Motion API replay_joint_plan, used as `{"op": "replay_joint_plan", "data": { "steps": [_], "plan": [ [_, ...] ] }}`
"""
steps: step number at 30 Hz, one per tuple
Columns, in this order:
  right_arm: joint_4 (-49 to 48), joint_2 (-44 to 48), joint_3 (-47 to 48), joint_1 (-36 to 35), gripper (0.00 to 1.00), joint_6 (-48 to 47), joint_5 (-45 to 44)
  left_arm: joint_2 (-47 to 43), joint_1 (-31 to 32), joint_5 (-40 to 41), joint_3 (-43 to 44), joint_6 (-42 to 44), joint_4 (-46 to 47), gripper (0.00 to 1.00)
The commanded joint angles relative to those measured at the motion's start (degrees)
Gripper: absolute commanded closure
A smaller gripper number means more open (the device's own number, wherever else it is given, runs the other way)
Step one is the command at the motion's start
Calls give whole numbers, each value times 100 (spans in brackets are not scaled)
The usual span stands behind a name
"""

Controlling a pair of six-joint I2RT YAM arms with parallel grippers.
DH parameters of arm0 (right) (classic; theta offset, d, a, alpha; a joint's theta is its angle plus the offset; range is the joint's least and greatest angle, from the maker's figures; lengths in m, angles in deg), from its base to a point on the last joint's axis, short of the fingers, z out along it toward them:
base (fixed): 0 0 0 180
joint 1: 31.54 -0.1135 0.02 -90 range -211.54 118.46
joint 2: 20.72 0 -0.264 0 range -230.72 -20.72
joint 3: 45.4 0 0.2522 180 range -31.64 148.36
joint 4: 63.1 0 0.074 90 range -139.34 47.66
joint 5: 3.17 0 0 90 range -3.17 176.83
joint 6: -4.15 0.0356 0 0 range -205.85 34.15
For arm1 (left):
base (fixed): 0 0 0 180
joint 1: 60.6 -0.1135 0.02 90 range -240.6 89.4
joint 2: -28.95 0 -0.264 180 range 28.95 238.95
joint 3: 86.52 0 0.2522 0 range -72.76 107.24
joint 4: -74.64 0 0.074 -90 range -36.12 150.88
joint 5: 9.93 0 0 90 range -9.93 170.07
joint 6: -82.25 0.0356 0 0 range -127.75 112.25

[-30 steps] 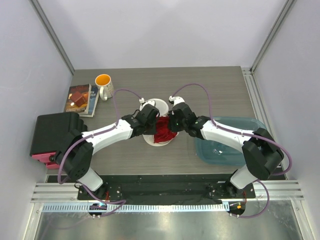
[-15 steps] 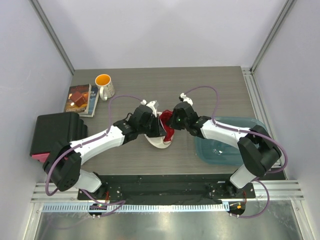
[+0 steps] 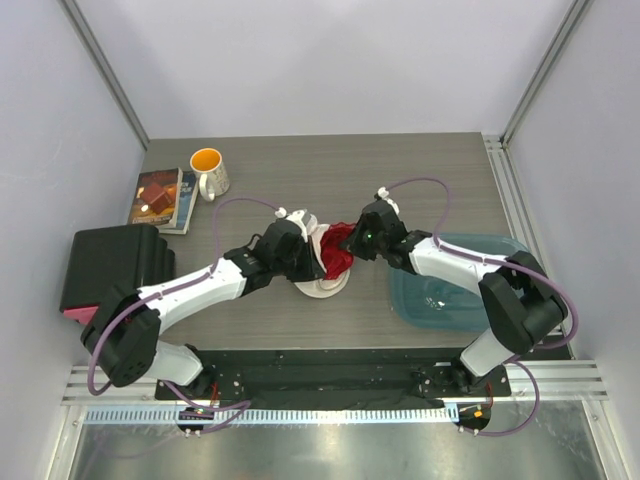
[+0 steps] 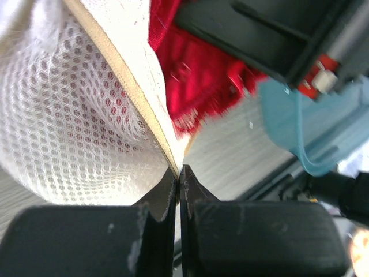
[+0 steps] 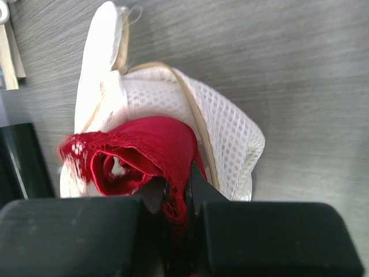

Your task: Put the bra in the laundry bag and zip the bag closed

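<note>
Pinching bag rim and bra, mid-table

Laundry bag [image 5: 228, 124] sits mid-table between the two arms. It is white and dome-shaped, made of open honeycomb mesh with a tan zipper tape along the rim, and its mouth gapes. The bra [image 5: 147, 144] is red soft fabric with a frayed lacy edge. It is bunched in the mouth, partly inside and partly spilling out to the right. Left gripper [image 4: 179, 173] has its black fingers pressed together on the tan rim. Right gripper [image 5: 177, 186] is clamped on a fold of the bra.

The table [image 3: 420, 175] is grey woodgrain. A teal translucent plastic bin [image 3: 440, 300] sits just right of the bag. A white mug [image 3: 208, 170] with an orange inside is at far left, with a book [image 3: 160, 197] beside it. A black boxy case [image 3: 105, 262] is at the left edge.
</note>
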Motion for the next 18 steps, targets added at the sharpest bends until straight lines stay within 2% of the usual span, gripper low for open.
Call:
{"op": "replay_joint_plan", "data": {
  "steps": [1,2,6,9,11,12,14,15,18],
  "plan": [
    [-61,474,-118,55,99,605,36,-352,26,645,136,109,-8,100],
    [-149,492,-284,55,99,1024,36,-317,26,567,171,101,44,99],
    [-808,527,-628,20,99,1695,37,69,35,-13,356,-92,369,100],
    [-791,562,-664,-33,99,1609,-227,96,79,-189,233,-233,773,100],
    [-739,545,-664,-33,99,1460,-236,61,79,-68,224,-216,687,100],
    [-651,553,-664,-33,99,1294,-262,26,88,99,233,-103,443,95],
    [-651,649,-743,-24,99,1187,-324,-44,79,354,329,-5,73,77],
    [-633,676,-760,-24,99,1126,-350,-158,79,694,338,47,-225,57],
    [-502,720,-743,-24,99,844,-359,-709,88,1197,93,66,-464,41]
  ]
}}
